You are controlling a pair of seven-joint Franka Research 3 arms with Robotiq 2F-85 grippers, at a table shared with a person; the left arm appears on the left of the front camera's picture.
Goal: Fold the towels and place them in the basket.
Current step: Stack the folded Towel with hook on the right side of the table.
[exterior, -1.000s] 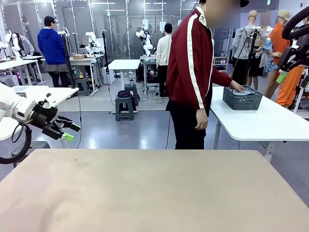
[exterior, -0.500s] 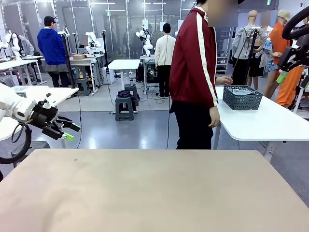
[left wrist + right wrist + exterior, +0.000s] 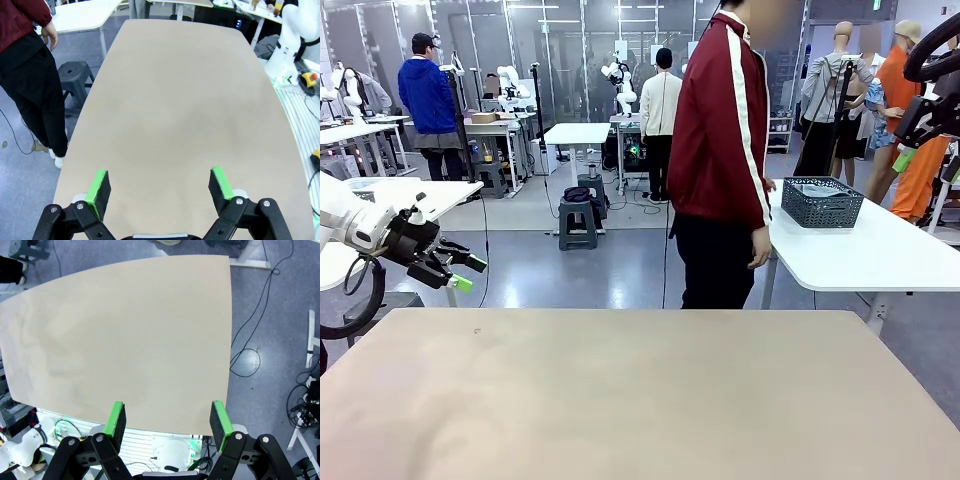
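The dark mesh basket (image 3: 822, 203) stands on a white side table (image 3: 880, 250) far to the right, beyond my beige table (image 3: 640, 400). Something pale lies inside it, perhaps a towel (image 3: 817, 189), too small to tell. My left gripper (image 3: 470, 273) hovers open off the beige table's far-left corner. In the left wrist view it (image 3: 160, 182) is open over the bare tabletop (image 3: 185, 100), green pads wide apart. My right gripper (image 3: 169, 415) hangs open high above the same tabletop (image 3: 125, 330), nothing between its fingers.
A person in a red jacket (image 3: 720, 130) stands between the beige table's far edge and the white side table, a hand (image 3: 761, 247) hanging down. A stool (image 3: 577, 222) and other work tables stand farther back. Cables lie on the floor (image 3: 260, 335).
The person has drawn a hand back from the basket. Neither arm has moved.
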